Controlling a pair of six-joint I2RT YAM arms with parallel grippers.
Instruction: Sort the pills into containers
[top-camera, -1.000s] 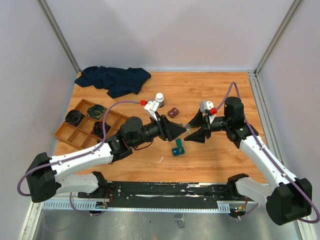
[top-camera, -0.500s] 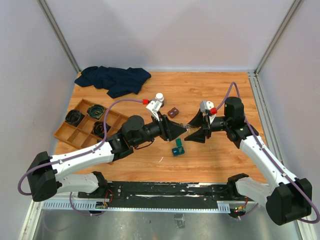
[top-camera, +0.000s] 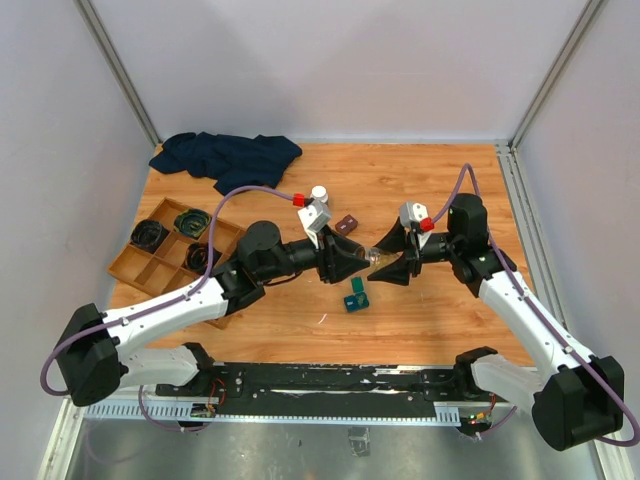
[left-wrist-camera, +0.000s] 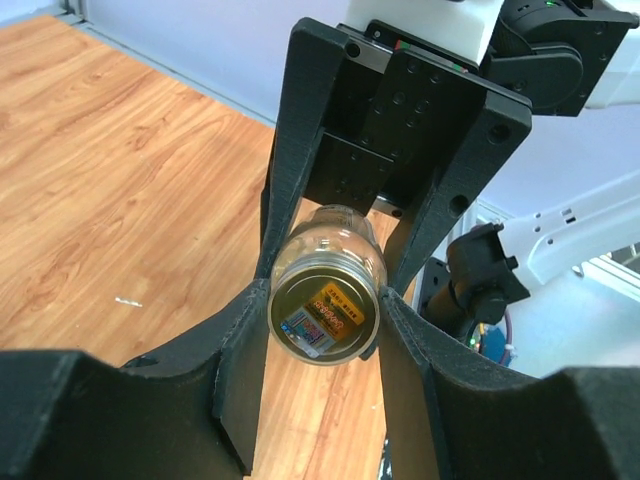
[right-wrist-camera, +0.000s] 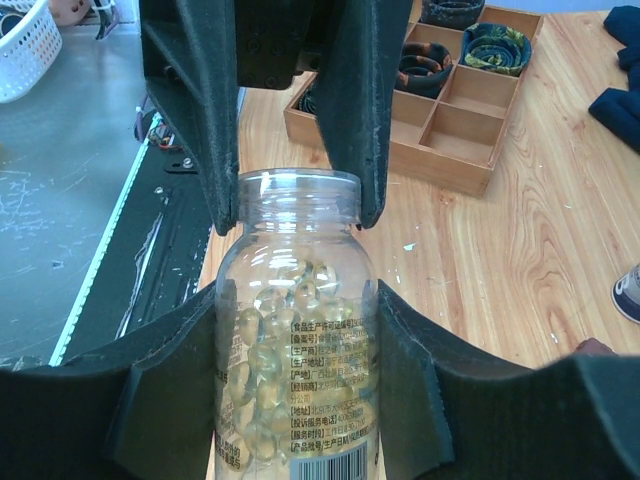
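A clear pill bottle (top-camera: 378, 254) full of yellow capsules is held level in mid-air between both grippers, above the table's middle. My right gripper (top-camera: 392, 258) is shut on its body (right-wrist-camera: 295, 350). My left gripper (top-camera: 364, 256) is closed on its neck end; the round end (left-wrist-camera: 325, 298) faces the left wrist camera between the pads (left-wrist-camera: 245, 340). The left fingers (right-wrist-camera: 215, 130) flank the neck in the right wrist view. The small teal case (top-camera: 355, 297) lies open on the table just below the grippers.
A wooden compartment tray (top-camera: 150, 265) with dark items stands at the left, also in the right wrist view (right-wrist-camera: 450, 110). A dark blue cloth (top-camera: 230, 158) lies at the back left. A white-capped bottle (top-camera: 319, 192) and a small brown object (top-camera: 346, 224) sit behind the left wrist.
My left wrist has rolled about its axis while on the bottle's neck. The right arm and the bottle have stayed put.
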